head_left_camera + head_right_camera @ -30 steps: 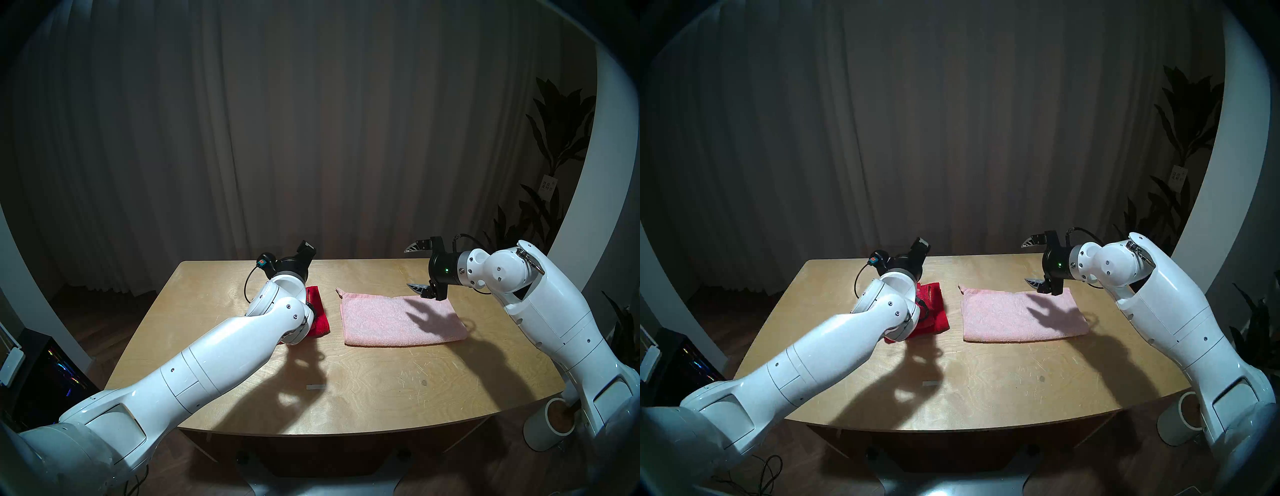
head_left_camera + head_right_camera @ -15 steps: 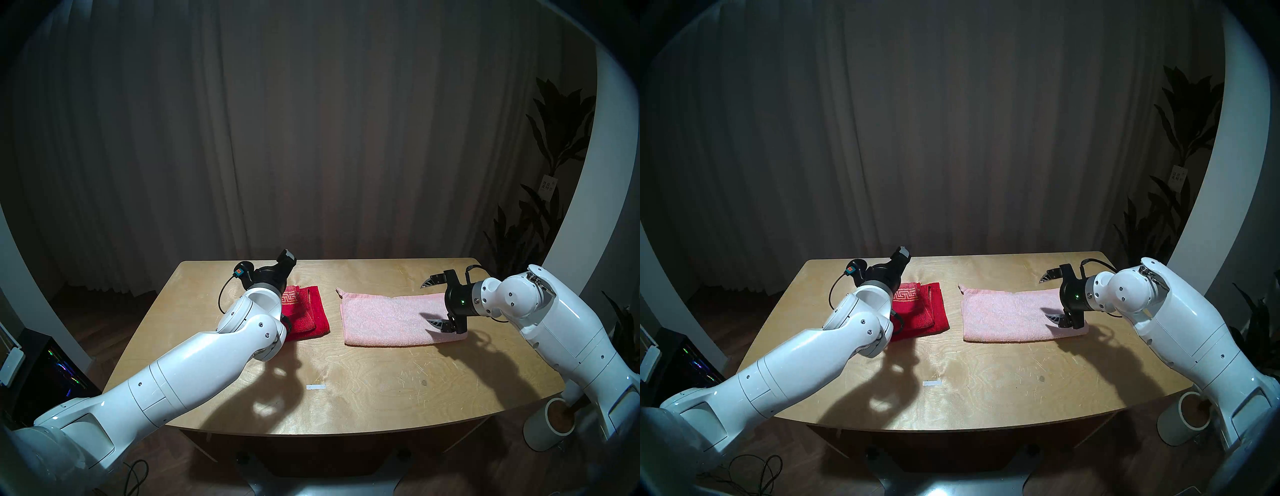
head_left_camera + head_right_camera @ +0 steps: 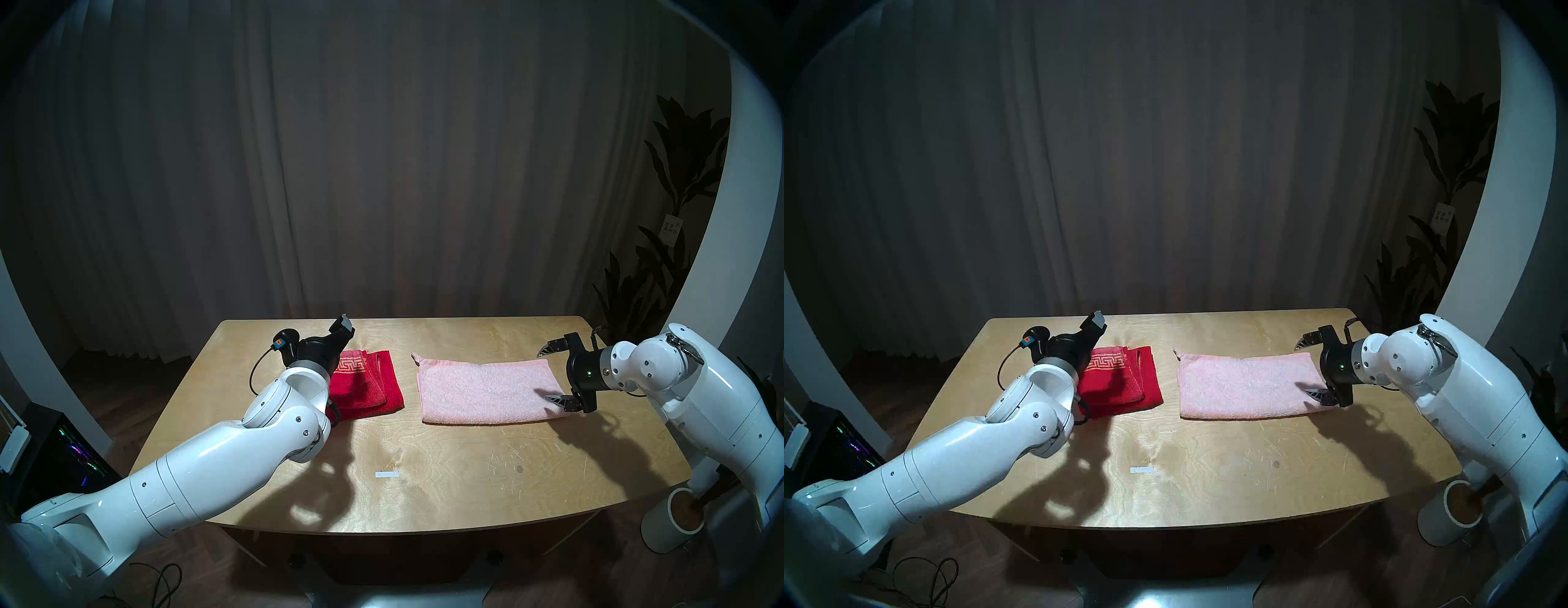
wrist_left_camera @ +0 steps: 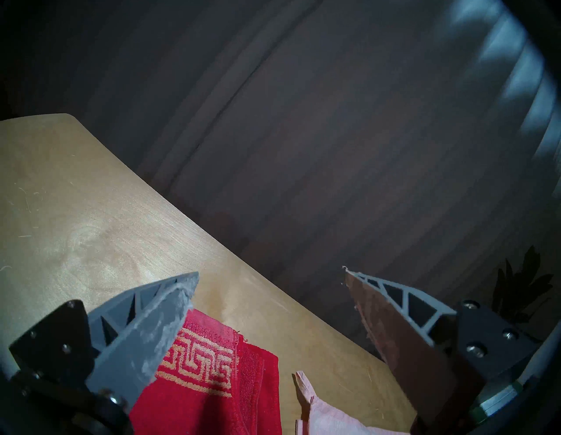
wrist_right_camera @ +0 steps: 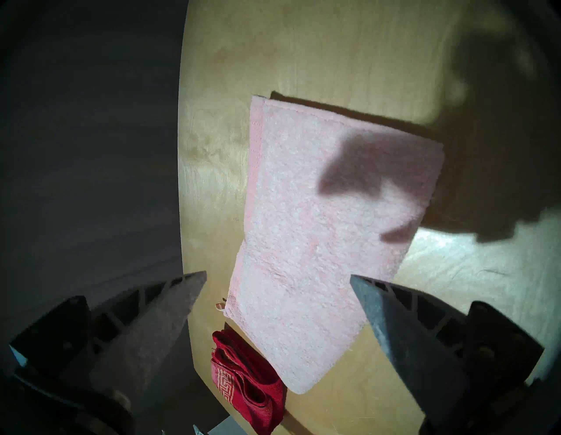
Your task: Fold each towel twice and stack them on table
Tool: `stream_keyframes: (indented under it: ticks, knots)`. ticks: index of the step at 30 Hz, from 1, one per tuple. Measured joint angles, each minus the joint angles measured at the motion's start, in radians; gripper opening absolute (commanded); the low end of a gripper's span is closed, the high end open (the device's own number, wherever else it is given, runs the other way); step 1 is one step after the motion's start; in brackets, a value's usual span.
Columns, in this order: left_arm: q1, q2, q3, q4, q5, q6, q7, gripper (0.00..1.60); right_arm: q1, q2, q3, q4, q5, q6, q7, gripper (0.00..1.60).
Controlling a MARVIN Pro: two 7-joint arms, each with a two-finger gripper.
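Nearest the front edge of the table lay a small white strip, too small to read; nothing else on the near half but arm shadows.

Further back, toward the middle, the two towels rested side by side and apart. The red towel sat left of centre, already folded into a small thick bundle with several layers showing along its edge and a gold key-pattern band on top. The pink towel lay right of centre as a long flat rectangle, judged to be folded once only, with a small loop at its far left corner.

The left gripper hung above the red towel's far end, its fingers spread wide with nothing between them. The right gripper stood at the pink towel's right end, fingers likewise wide apart and empty.

Both cloths looked like soft, light terry: limp, likely to sag and drag when lifted, not slippery or fragile. The pink one would probably best be pinched at the two corners of a short end, catching both layers together.

No brand or legible writing showed on either towel; a paper tag on the plant behind was unreadable.
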Motion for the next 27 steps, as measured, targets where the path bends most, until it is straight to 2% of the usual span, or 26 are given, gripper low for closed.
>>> stream_keyframes:
  ticks: [13,27]
  knots:
    - [0.049,0.068,0.013,-0.056,0.002,0.004,-0.055,1.60,-0.117,0.091,0.018,-0.068,-0.040,-0.053,0.011,1.60]
    - [0.071,0.109,0.028,-0.104,0.001,0.034,-0.112,1.60,-0.246,0.156,0.018,-0.118,-0.084,-0.134,0.048,1.60]
